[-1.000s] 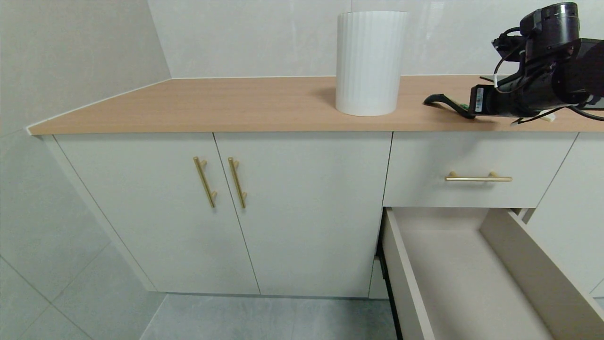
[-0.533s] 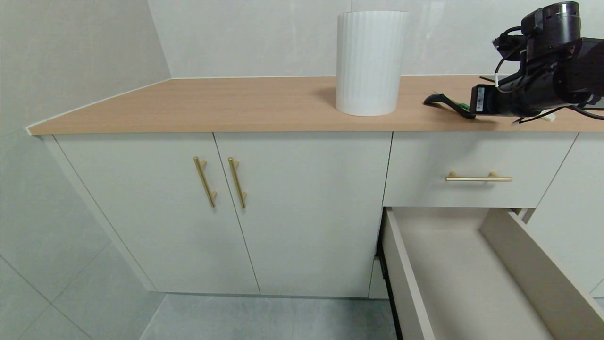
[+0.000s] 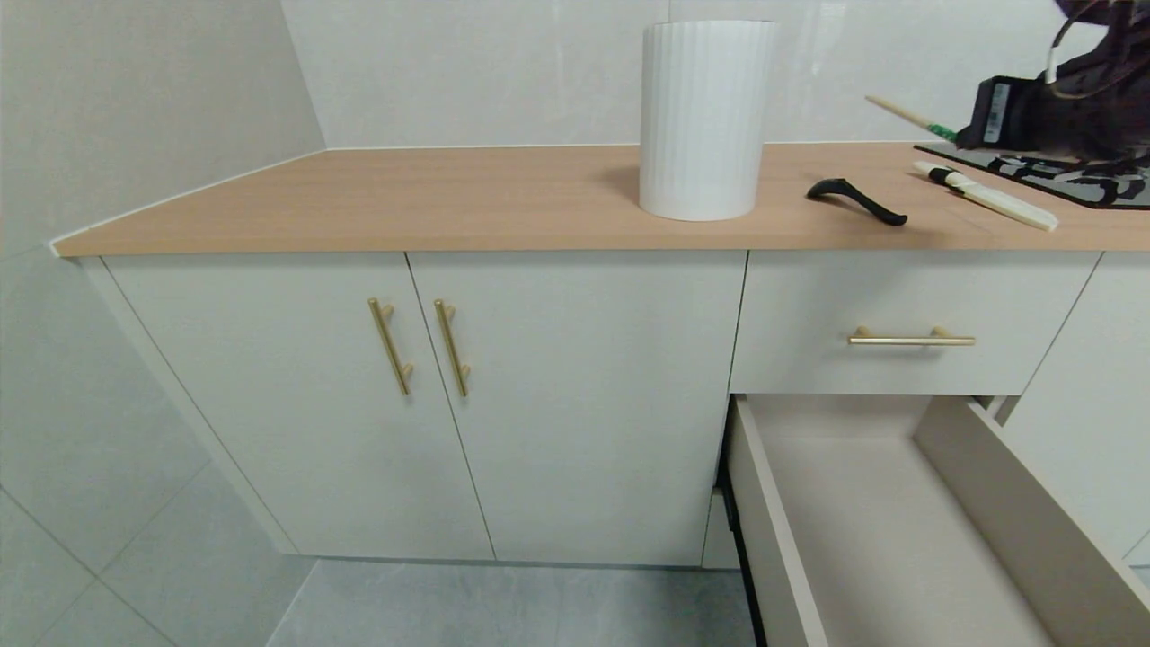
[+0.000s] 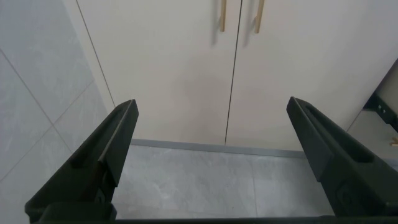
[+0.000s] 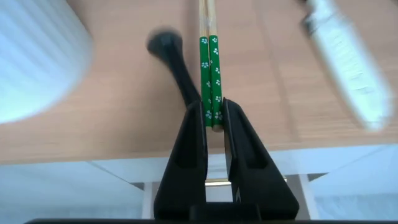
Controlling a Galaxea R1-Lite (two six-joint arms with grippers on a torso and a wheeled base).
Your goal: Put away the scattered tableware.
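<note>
Right end effector (image 5: 212, 117) grips 2 chopsticks (image 5: 209, 53).

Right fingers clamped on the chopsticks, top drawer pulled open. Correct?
Not quite. The right gripper is clamped on the chopsticks, but it is the lower drawer that is pulled open. The top drawer is closed, as the head view shows.

The right arm (image 3: 1069, 108) is black and blocky, with a white printed label (image 3: 992, 111) stuck on its end face and a pale cable (image 3: 1053, 54) curving above it. The right gripper (image 5: 213, 115) has two smooth black fingers (image 5: 186, 155) that taper toward the tips (matte, by the look). The left gripper (image 4: 211, 106) has long, flat-sided black wedge fingers (image 4: 106, 155).
</note>
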